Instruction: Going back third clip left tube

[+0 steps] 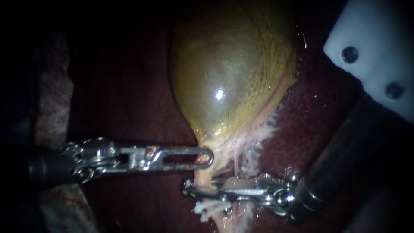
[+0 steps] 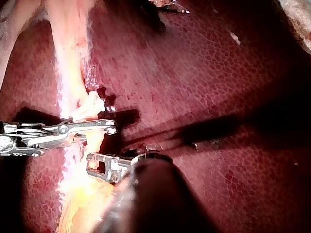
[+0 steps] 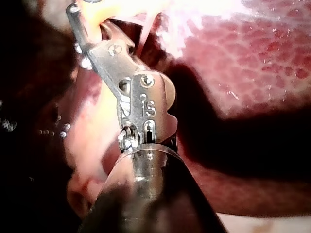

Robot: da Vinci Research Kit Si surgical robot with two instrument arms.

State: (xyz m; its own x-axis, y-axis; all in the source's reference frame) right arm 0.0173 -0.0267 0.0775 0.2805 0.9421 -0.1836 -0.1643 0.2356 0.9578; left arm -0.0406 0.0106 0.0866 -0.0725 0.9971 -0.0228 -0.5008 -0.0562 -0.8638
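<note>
Endoscope view, lower middle: the right instrument (image 1: 189,189), one of two, lies level across the left of two upright tubes (image 1: 202,174) under the gallbladder (image 1: 224,73), jaws slightly apart around it, so its exit runs rightward; the left instrument (image 1: 209,157) sits just above; no clip is countable.

Bare liver (image 1: 129,99) lies open beside the gallbladder (image 1: 224,73); the left instrument (image 1: 209,157) crosses just above the right instrument (image 1: 188,190).
</note>
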